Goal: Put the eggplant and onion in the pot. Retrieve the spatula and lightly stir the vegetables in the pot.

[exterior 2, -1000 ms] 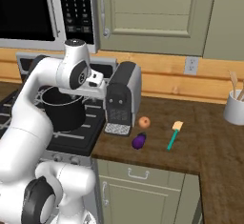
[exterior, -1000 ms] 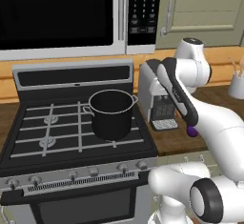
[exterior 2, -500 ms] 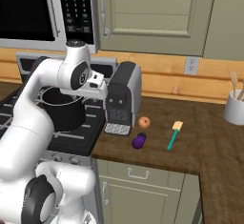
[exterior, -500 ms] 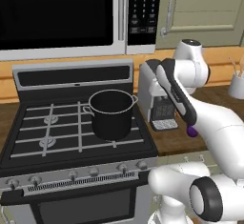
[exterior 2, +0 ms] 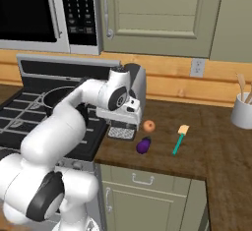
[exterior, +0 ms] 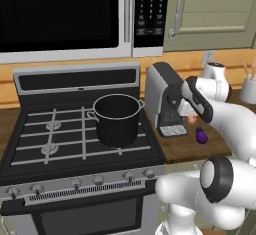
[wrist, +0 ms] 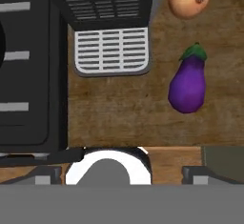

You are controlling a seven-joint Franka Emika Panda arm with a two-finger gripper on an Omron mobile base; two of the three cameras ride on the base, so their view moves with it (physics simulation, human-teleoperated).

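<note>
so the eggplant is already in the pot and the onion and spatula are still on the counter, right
Not quite. The eggplant is not in the pot; it lies on the wooden counter beside the onion, as the right base view shows. The spatula is on the counter too, as you said.

You have a boxy silver-and-black coffee machine (exterior 2: 137,85) standing on the dark wooden counter (exterior 2: 216,146), just right of the black gas stove (exterior: 60,139). Its slotted drip tray (wrist: 111,51) sits at its foot. Above you hangs a black-fronted microwave (exterior: 65,14). A grey cup of wooden-handled utensils (exterior 2: 242,108) stands at far right, beside a wall socket (exterior 2: 197,67).
</note>
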